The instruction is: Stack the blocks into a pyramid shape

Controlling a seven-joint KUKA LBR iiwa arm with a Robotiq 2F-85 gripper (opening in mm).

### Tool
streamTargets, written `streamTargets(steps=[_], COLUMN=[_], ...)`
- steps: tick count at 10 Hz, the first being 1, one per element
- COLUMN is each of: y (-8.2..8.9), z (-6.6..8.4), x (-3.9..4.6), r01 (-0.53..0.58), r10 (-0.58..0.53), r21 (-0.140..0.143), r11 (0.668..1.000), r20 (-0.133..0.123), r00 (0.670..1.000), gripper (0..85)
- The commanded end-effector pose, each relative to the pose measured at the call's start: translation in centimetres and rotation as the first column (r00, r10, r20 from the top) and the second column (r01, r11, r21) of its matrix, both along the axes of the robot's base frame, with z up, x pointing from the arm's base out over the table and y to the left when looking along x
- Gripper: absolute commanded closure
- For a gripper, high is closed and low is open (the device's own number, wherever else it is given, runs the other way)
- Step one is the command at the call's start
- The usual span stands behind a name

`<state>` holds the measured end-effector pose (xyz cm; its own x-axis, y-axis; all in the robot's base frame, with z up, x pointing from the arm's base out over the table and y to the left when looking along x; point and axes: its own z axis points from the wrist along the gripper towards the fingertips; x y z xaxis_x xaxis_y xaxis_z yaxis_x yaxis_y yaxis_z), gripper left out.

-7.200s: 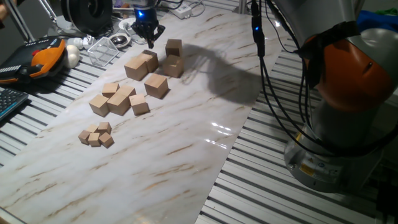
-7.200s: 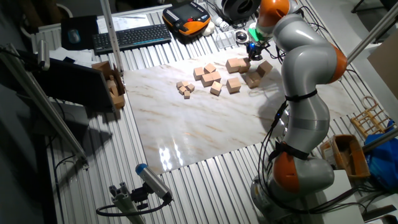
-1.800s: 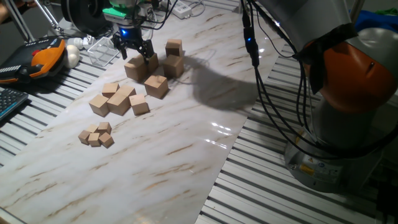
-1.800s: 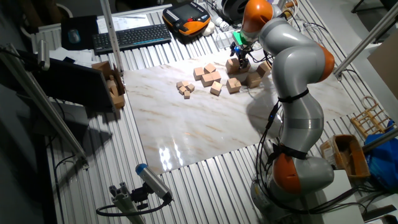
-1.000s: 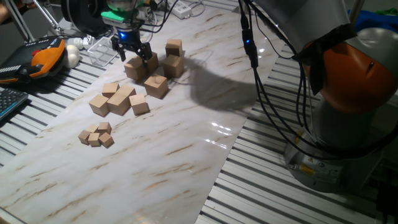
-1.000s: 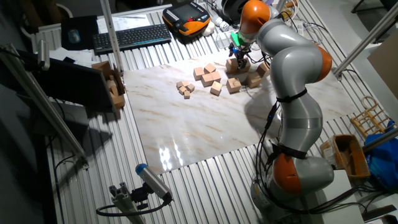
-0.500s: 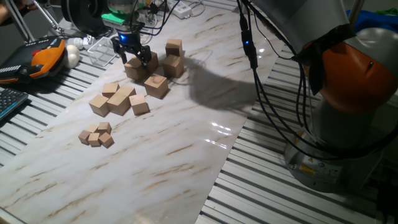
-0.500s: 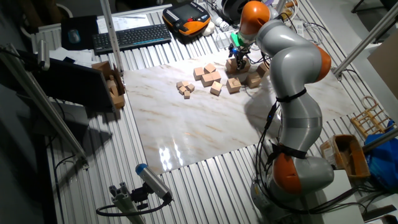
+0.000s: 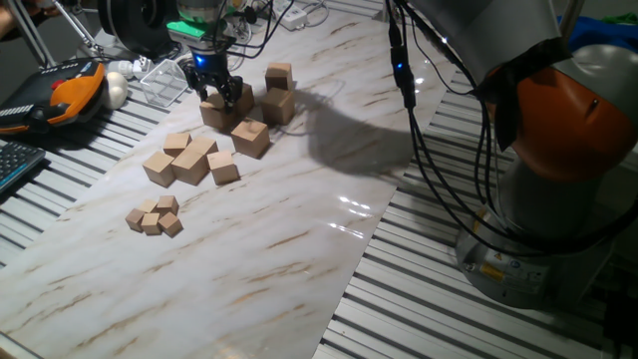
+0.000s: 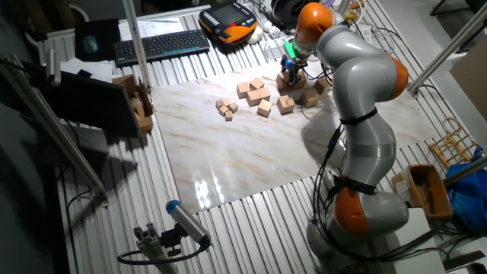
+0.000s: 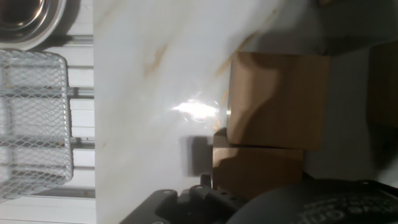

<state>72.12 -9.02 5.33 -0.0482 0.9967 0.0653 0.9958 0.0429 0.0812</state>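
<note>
Marble-pattern table (image 9: 299,219), gripper (image 9: 214,92) low over the blocks (image 9: 231,110) at its far end, fingers spread around one block, contact unclear, hand view mostly tabletop and blocks.

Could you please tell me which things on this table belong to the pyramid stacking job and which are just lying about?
For the job:
- large plain tan wooden cubes
- black two-finger gripper

Lying about:
- medium wooden cubes
- tiny wooden cubes
- wire mesh basket
- orange-and-black handheld controller

Gripper (image 9: 214,93) fingertips hidden behind the blocks (image 9: 221,110); wire basket (image 11: 31,124) cut off at the edge.
</note>
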Motion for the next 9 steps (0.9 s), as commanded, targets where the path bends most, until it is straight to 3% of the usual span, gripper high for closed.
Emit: streamTargets(steps=[1, 9], y=[0.02, 0.08], z=[-0.08, 0.23], x=[-0.07, -0.19], r01=[0.003, 0.05], r10=[-0.003, -0.05], r21=[-0.001, -0.033], r11=[1.0, 0.998], r20=[0.0, -0.008], r00=[1.0, 0.999], gripper=[85.0, 85.0])
